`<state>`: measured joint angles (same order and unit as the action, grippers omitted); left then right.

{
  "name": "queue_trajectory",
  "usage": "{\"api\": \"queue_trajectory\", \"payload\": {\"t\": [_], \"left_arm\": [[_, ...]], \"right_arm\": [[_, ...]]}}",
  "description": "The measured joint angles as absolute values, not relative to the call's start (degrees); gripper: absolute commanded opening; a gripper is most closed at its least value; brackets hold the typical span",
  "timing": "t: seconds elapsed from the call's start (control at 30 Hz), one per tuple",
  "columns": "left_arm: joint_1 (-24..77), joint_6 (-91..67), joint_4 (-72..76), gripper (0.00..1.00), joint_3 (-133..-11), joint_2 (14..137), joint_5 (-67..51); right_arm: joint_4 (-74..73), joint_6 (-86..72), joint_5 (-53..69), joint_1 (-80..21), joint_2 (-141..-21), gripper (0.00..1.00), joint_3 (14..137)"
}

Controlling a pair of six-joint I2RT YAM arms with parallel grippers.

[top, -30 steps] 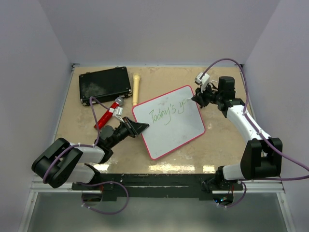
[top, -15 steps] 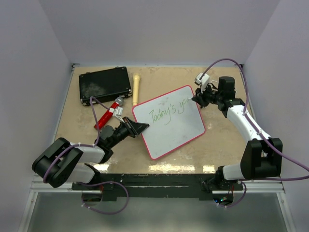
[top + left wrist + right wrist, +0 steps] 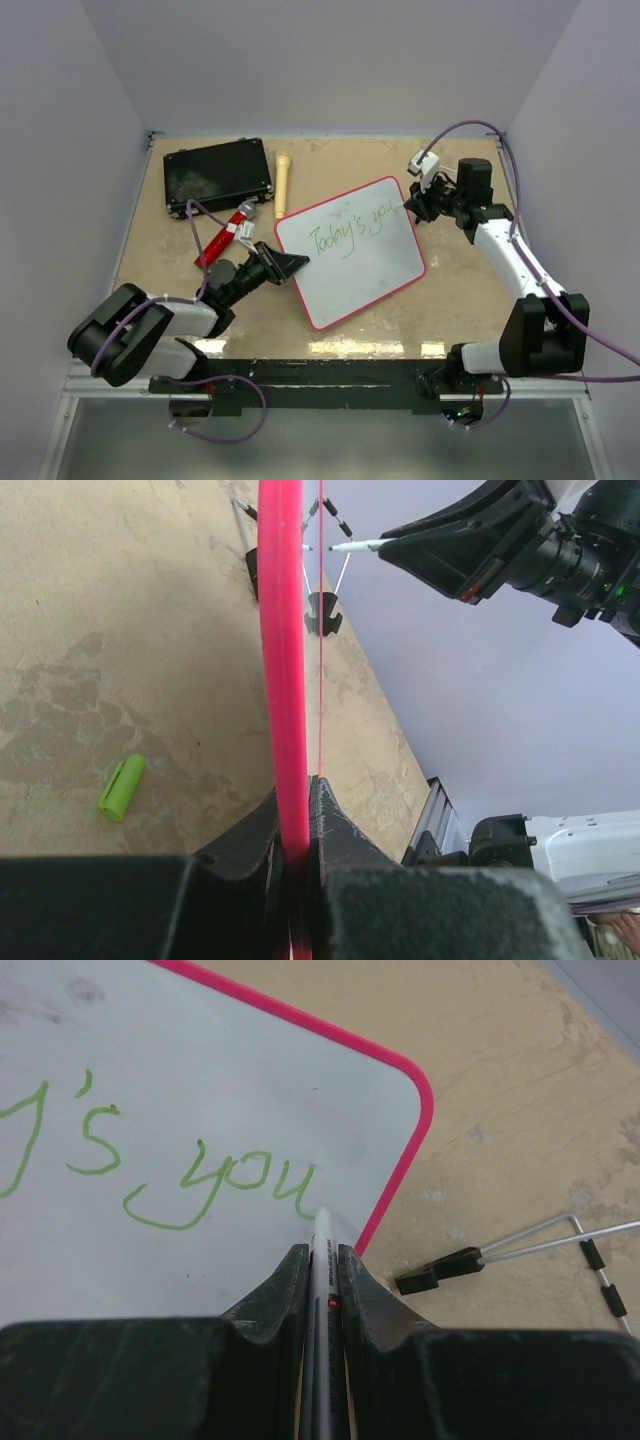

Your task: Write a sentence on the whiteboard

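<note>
Reached low from the near-left corner with the left arm, elbow folded back, and pinched the pink rim of the whiteboard (image 3: 360,265) between the nearly closed fingers of the left gripper (image 3: 293,264), at the board's left edge. Arched the right arm up from its base and down again at the far right, with the right gripper (image 3: 408,207) clamped tight on a marker (image 3: 322,1232) (tip at the tail of "you"). Showed the sentence (image 3: 347,231), green "Today's you", along the board's far side, ending just beside that pincer near the pink corner. Lay mid-table, askew, close by the black case (image 3: 217,175) at far left.
</note>
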<state>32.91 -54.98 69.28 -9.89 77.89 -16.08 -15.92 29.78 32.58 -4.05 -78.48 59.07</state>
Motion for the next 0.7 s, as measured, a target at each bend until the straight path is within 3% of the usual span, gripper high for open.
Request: {"api": "queue_trajectory", "payload": {"t": [0.37, 0.7], "left_arm": [[32.9, -54.9, 69.3, 0.0, -9.9, 77.9, -16.1], [32.9, -54.8, 69.3, 0.0, -9.9, 77.9, -16.1]], "right_arm": [[-12.9, 27.0, 39.9, -3.0, -69.6, 0.0, 58.5], [-12.8, 27.1, 44.0, -0.6, -70.3, 0.0, 57.3]]}}
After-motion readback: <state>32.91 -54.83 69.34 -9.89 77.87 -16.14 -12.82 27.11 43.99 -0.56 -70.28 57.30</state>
